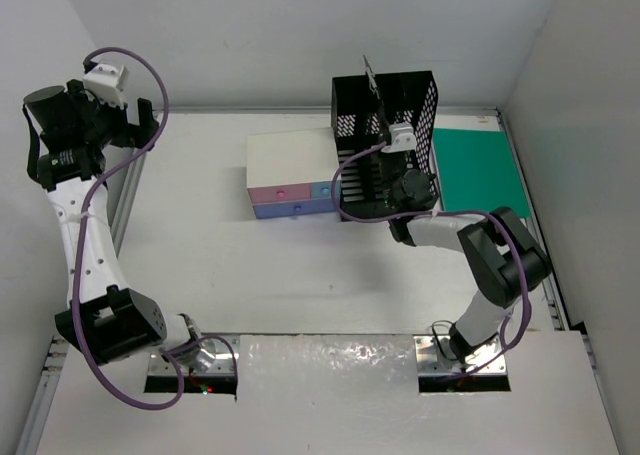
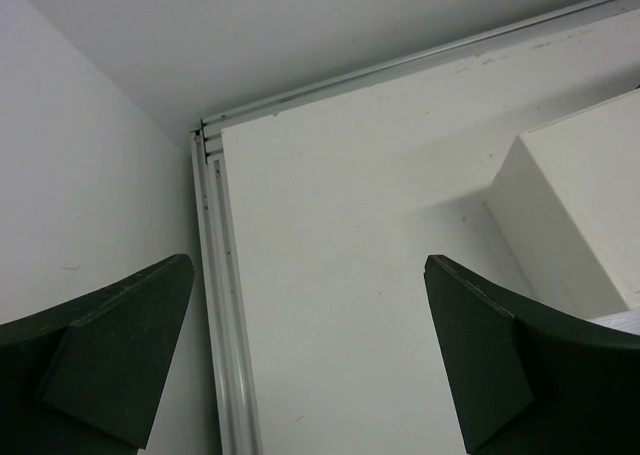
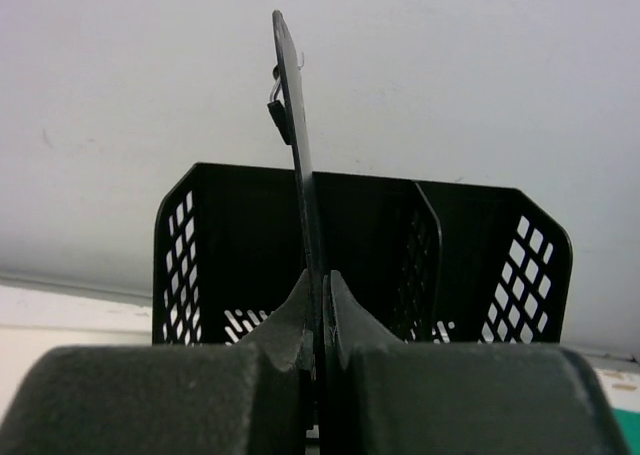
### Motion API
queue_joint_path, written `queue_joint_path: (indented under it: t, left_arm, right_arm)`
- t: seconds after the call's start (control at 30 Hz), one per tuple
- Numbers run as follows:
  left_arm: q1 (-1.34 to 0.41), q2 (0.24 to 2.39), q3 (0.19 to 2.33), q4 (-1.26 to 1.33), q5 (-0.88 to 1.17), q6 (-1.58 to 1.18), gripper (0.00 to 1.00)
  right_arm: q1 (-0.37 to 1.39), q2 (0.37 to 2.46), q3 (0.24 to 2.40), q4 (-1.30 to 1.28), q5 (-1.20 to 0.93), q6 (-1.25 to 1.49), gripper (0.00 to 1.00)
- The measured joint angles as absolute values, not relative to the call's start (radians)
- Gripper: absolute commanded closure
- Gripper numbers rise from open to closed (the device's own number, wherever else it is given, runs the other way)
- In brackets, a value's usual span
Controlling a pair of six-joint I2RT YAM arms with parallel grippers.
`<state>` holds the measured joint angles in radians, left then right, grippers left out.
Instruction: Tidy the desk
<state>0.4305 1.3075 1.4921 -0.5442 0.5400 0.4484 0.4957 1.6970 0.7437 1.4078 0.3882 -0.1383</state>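
Your right jaws pinch a thin black board [image 3: 298, 165], upright on edge, at the black mesh organizer [image 3: 480, 265]; you can't tell whether it sits inside. Your left jaws stand spread, empty, well left of the organizer, over the far corner of the counter [image 2: 340, 275]. The organizer stands on that counter's far side.

Lab — walled-in desk [image 1: 250, 285] (bolted robot arms [image 1: 85, 235])

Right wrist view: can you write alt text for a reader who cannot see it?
The right claw is shut on a thin black panel, held upright and edge-on, a small clip near its top. Beyond it stands a black mesh organizer with dividers, against a white wall.
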Motion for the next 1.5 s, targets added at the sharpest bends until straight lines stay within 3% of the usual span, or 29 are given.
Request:
queue_joint_path:
  t: [0.57,0.9,1.5]
  left_arm:
    - [0.430,1.308,1.478,-0.541,0.509,0.479,0.00]
    - [0.424,1.308,1.441,-0.539,0.492,0.500,0.00]
    - [0.410,1.314,1.439,-0.519,0.489,0.501,0.00]
  right_arm:
    - [0.485,1.704,0.829,1.341,0.530,-0.002,1.00]
    - [0.486,1.721,0.855,1.328,0.465,-0.074,1.00]
    - [0.487,1.517,0.766,1.283,0.397,-0.164,1.00]
